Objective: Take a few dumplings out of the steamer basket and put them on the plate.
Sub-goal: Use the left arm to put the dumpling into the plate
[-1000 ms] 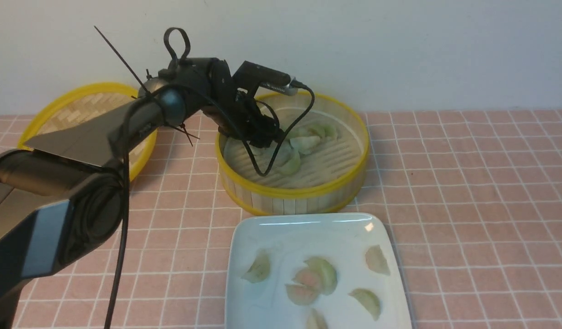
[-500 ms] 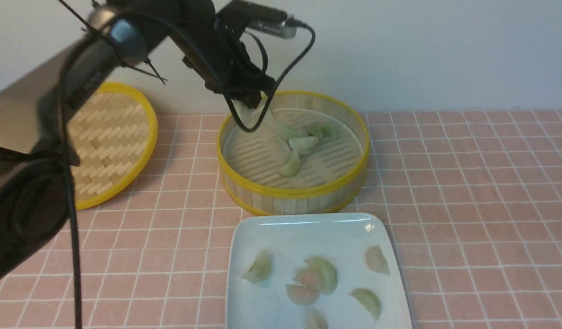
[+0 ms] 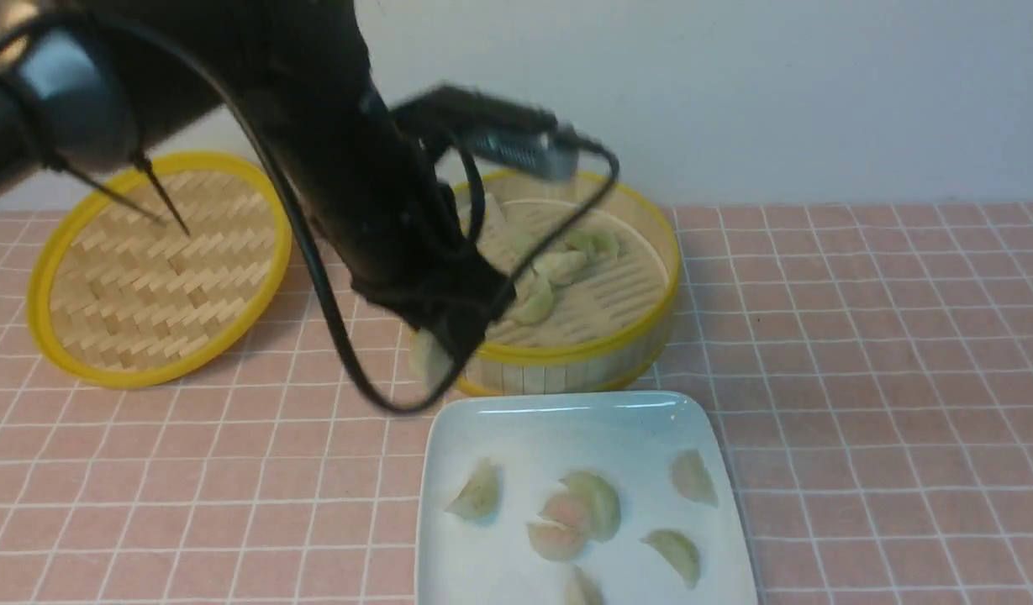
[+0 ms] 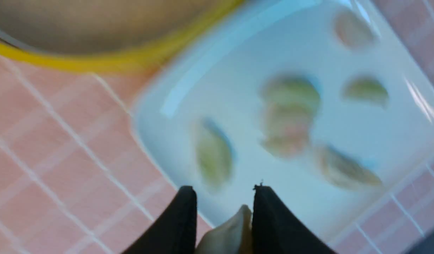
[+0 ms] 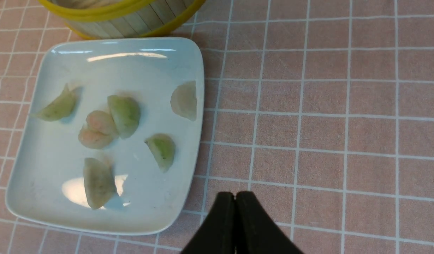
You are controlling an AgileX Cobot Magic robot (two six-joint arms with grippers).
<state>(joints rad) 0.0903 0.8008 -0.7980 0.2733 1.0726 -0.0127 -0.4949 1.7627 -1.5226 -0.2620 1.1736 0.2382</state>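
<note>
- The left tool (image 3: 449, 336) grips a pale dumpling (image 3: 426, 357) between its two fingers; in the left wrist view the dumpling (image 4: 231, 233) sits wedged between the black fingers (image 4: 186, 218).
- This tool (image 4: 224, 188) hangs above the desk (image 3: 861, 336), in front of the basket's (image 3: 566, 370) near left wall and by the far left corner of the plate (image 3: 566, 428).
- More dumplings (image 3: 558, 265) lie in a cluster on the basket's slatted floor.
- The plate sits just in front of the basket and carries several dumplings (image 5: 125, 114), green, pinkish and whitish, spread apart.
- The right tool (image 5: 235, 194) has its jaws pressed together, holding nothing, over bare desk well to the right of the plate.
- A woven lid (image 3: 146, 269) lies left of the basket.
</note>
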